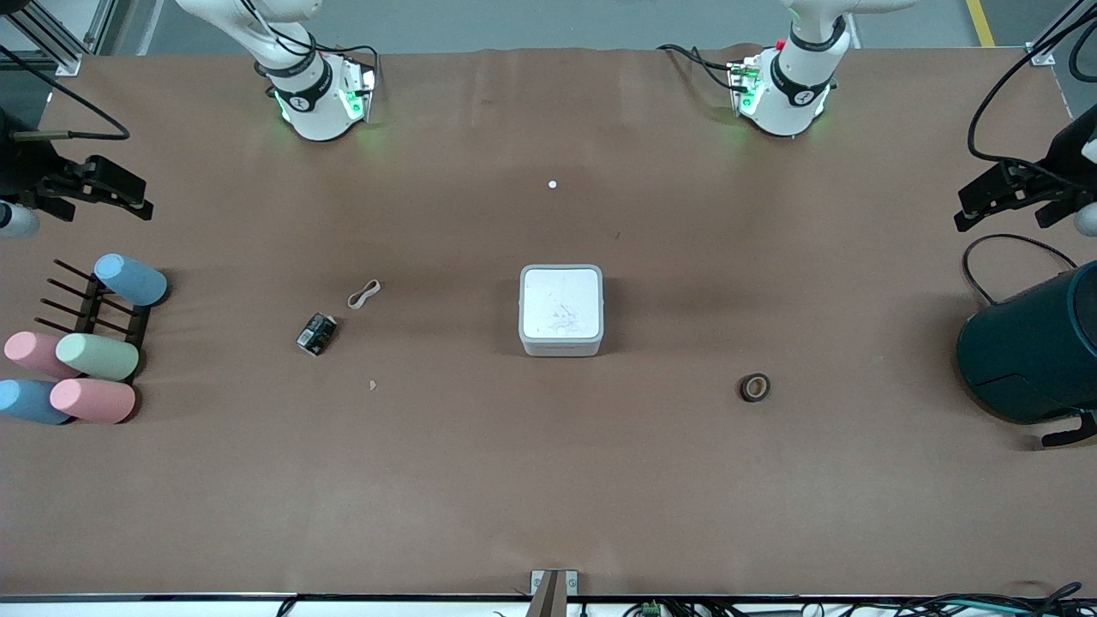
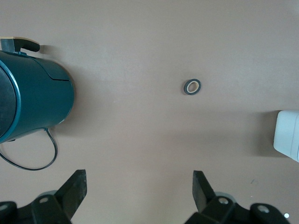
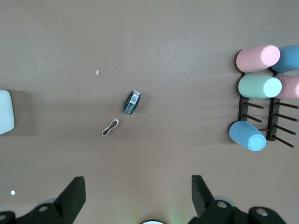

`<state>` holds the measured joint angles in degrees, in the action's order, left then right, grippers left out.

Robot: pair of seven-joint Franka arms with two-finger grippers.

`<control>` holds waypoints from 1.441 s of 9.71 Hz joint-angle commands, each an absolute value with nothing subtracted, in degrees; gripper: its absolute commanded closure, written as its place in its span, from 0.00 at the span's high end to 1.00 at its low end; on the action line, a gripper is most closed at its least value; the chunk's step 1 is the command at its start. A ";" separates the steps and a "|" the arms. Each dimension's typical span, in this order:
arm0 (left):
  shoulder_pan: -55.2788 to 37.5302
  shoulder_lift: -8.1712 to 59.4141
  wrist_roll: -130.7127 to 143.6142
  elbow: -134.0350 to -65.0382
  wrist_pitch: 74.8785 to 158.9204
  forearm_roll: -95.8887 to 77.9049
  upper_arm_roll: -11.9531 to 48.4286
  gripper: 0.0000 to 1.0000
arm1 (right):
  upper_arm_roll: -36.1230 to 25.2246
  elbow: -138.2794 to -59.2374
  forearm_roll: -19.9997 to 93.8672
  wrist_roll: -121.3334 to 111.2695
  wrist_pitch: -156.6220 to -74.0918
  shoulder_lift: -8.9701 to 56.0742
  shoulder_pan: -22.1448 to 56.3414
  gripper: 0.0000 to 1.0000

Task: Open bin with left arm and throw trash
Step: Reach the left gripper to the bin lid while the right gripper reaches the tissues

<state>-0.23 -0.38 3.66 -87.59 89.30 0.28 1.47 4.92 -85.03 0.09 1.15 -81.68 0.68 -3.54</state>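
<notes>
The white square bin [image 1: 561,310] sits mid-table with its lid shut; its edge shows in the left wrist view [image 2: 288,137] and the right wrist view [image 3: 4,112]. The black wrapper packet [image 1: 316,333] [image 3: 132,102] and the beige rubber band [image 1: 363,294] [image 3: 110,128] lie toward the right arm's end. The dark brown tape ring [image 1: 755,387] [image 2: 192,87] lies toward the left arm's end, nearer the front camera than the bin. My left gripper [image 1: 977,206] [image 2: 138,182] is open and empty, high over the left arm's end. My right gripper [image 1: 128,193] [image 3: 138,186] is open and empty, high over the right arm's end.
A large dark teal round container [image 1: 1033,351] [image 2: 32,93] with a cable lies at the left arm's end. Several pastel cylinders [image 1: 96,356] [image 3: 259,86] rest on a dark peg rack at the right arm's end. A small beige scrap [image 1: 373,386] lies near the wrapper.
</notes>
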 commanded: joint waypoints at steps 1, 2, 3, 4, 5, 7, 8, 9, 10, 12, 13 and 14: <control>0.26 0.35 3.87 -85.78 87.98 0.61 2.37 1.00 | 5.10 -87.17 1.23 1.67 -82.43 0.18 -3.87 1.00; 0.18 0.61 3.78 -86.04 87.98 0.53 2.55 1.00 | 5.10 -88.49 1.23 1.67 -83.49 0.18 -3.52 1.00; -1.22 0.96 2.56 -86.48 87.89 0.44 2.81 1.00 | 5.18 -92.60 1.23 1.67 -86.45 0.18 -2.73 1.00; -3.93 1.58 2.37 -87.09 86.50 -0.17 4.99 0.94 | 5.19 -98.55 1.23 1.67 -91.70 0.09 -2.20 1.00; -7.17 5.50 3.85 -86.66 86.40 -0.87 7.62 0.46 | 5.19 -103.57 1.23 1.67 -97.50 0.09 -1.68 1.00; -15.69 15.32 11.72 -85.53 97.91 -2.90 11.50 0.02 | 5.19 -111.32 2.45 1.76 -109.37 3.23 -1.67 1.00; -18.95 20.69 15.87 -85.17 104.96 -2.90 11.69 0.00 | 5.19 -115.10 2.81 1.76 -116.65 4.73 -1.58 1.00; -22.03 26.14 17.30 -84.12 111.64 -3.77 11.78 0.00 | 5.19 -118.70 2.81 1.67 -123.85 6.66 -1.50 1.00; -24.93 29.67 21.06 -83.85 116.49 -5.43 11.69 0.00 | 5.19 -120.39 2.81 1.76 -130.28 9.64 -1.32 1.00; -28.11 33.91 26.00 -83.85 122.50 -5.45 11.69 0.00 | 5.19 -121.02 2.81 1.93 -137.17 14.83 -0.79 1.00; -29.52 35.84 26.54 -83.85 125.56 -5.71 11.69 0.00 | 5.19 -121.63 2.81 3.50 -140.07 16.85 -0.70 1.00; -30.40 37.43 26.54 -83.85 127.94 -5.71 11.69 0.00 | 5.19 -122.34 2.81 5.08 -143.40 18.88 0.17 1.00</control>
